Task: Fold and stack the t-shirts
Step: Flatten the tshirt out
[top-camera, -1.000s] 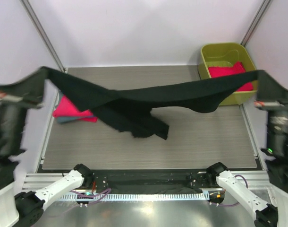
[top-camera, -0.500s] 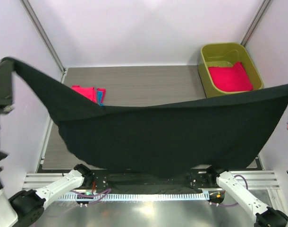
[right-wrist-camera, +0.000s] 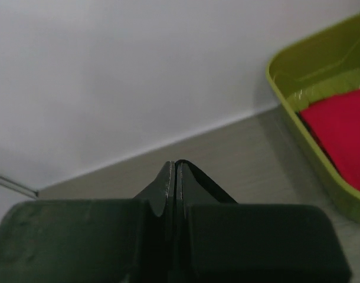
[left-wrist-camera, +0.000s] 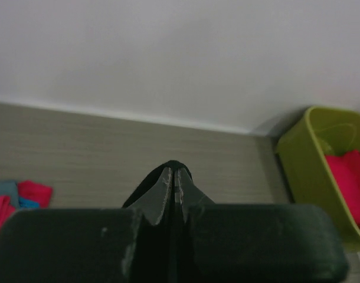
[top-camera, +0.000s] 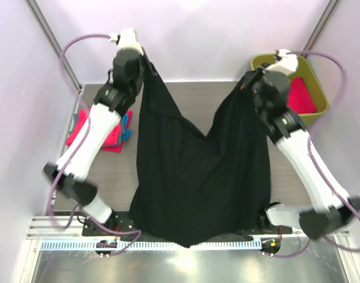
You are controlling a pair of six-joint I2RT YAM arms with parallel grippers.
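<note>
Both clenched on black t-shirt (top-camera: 198,177) corners: left fingers (left-wrist-camera: 163,194), right fingers (right-wrist-camera: 166,188) level, cloth hanging below them over counter (top-camera: 186,97).

1. Large black cloth t-shirt (top-camera: 192,171): hangs spread between two raised arms, top edge sagging in a V, lower hem over the table's near edge. Left gripper (top-camera: 143,61) is clamped on its upper left corner and right gripper (top-camera: 249,84) on its upper right.
2. Folded hot-pink cloth tees (top-camera: 103,134) with a blue tee (top-camera: 126,126) at their right edge: on the grey wood-grain table (top-camera: 186,94), left side, partly behind the left arm.
3. Olive-green plastic tub (top-camera: 258,59): far right corner, holding hot-pink cloth (top-camera: 302,95).
</note>
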